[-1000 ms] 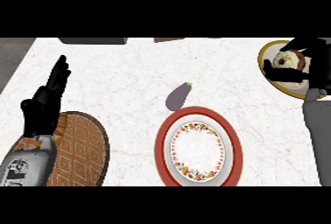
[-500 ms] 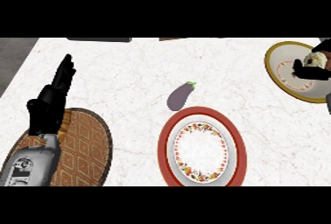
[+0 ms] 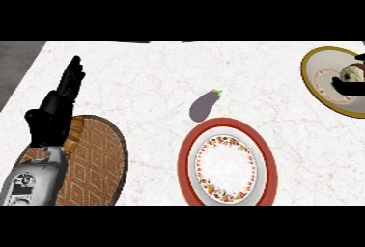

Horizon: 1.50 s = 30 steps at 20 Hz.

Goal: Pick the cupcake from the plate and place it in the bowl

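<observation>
Resting on the white marbled surface (image 3: 157, 82), right of the red-rimmed patterned bowl (image 3: 227, 164): gold-rimmed plate (image 3: 314, 77) holding the pale cupcake (image 3: 351, 73). Closing the right robot hand (image 3: 349, 88), curl untellable; left robot hand (image 3: 61, 103) open.

Looks like a kitchen to me: white marble counter (image 3: 157, 72) with an eggplant (image 3: 204, 105) lying on it. There's also a red-rimmed floral bowl (image 3: 227, 166), a gold-rimmed plate (image 3: 318, 77) and a woven brown mat (image 3: 96, 164).
</observation>
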{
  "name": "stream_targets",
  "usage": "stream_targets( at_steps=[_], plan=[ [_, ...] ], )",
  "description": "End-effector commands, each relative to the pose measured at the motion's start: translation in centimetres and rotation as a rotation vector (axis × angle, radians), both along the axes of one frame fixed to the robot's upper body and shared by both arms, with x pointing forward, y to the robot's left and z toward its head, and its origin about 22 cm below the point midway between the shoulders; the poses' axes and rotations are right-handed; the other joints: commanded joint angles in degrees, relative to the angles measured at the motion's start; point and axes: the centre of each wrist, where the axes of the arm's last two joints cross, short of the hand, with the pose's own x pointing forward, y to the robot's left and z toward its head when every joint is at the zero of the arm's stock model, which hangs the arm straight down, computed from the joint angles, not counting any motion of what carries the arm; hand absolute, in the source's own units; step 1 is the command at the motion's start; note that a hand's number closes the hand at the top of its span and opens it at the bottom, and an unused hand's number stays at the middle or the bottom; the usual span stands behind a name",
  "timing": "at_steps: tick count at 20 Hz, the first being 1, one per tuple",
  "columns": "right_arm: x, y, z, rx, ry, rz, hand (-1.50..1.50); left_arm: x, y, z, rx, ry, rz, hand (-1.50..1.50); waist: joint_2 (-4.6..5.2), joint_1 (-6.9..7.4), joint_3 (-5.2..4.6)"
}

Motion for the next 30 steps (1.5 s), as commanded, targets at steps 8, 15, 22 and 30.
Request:
stream_targets(
  at_steps=[8,15,22,30],
  plan=[
    [-0.6,-0.6,-1.4,0.218,-0.136,0.155,-1.5,0.2,-0.3,0.0,-0.011,0.002,-0.009,0.0,0.27,0.15,0.16],
    [-1.8,-4.0,0.8,0.319,-0.222,0.133,-1.5,-0.1,-0.1,0.5,-0.001,0.012,0.004,0.0,-0.37,-0.45,0.02],
    [-6.6,-9.0,0.0,0.456,-0.268,0.215,-1.5,-0.3,1.2,-0.7,0.016,0.03,0.045,0.0,-0.77,-2.07,-0.02],
    [-11.3,-11.7,-2.5,0.534,-0.239,0.354,-1.5,-0.1,1.2,-0.7,-0.006,0.04,0.048,0.0,-1.24,-3.03,-0.11]
  ],
)
